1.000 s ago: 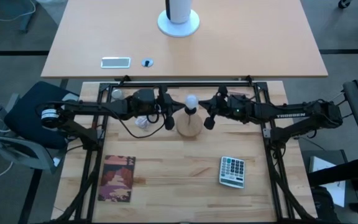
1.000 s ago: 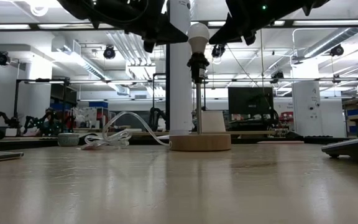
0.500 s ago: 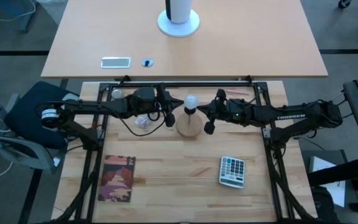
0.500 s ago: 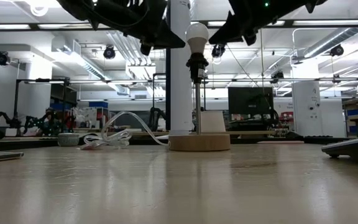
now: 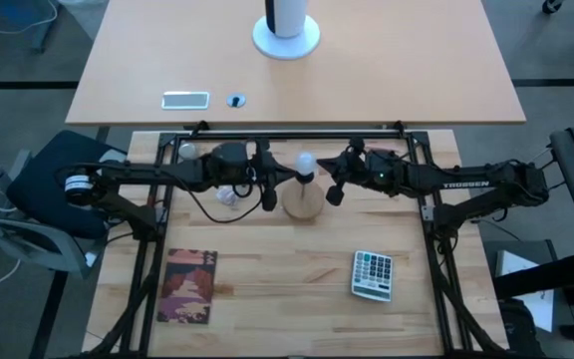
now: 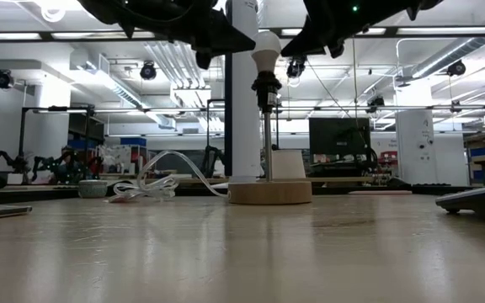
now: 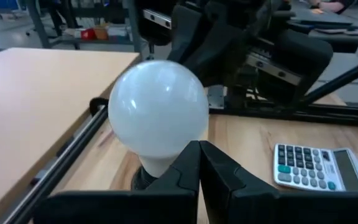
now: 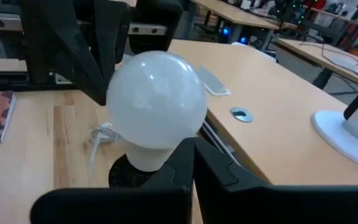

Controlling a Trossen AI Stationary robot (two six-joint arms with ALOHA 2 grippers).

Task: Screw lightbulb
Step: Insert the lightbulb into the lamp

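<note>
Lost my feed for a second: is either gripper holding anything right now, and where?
Nothing is held. Both the left gripper and right gripper are shut and empty, flanking the lightbulb seated in its socket.

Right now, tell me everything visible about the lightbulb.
The lightbulb is a frosted-white round globe narrowing to a short neck, seated upright in a dark socket on a thin stem rising from a round wooden base. It is unlit. The shut left gripper and shut right gripper flank it closely; contact is unclear.
</note>
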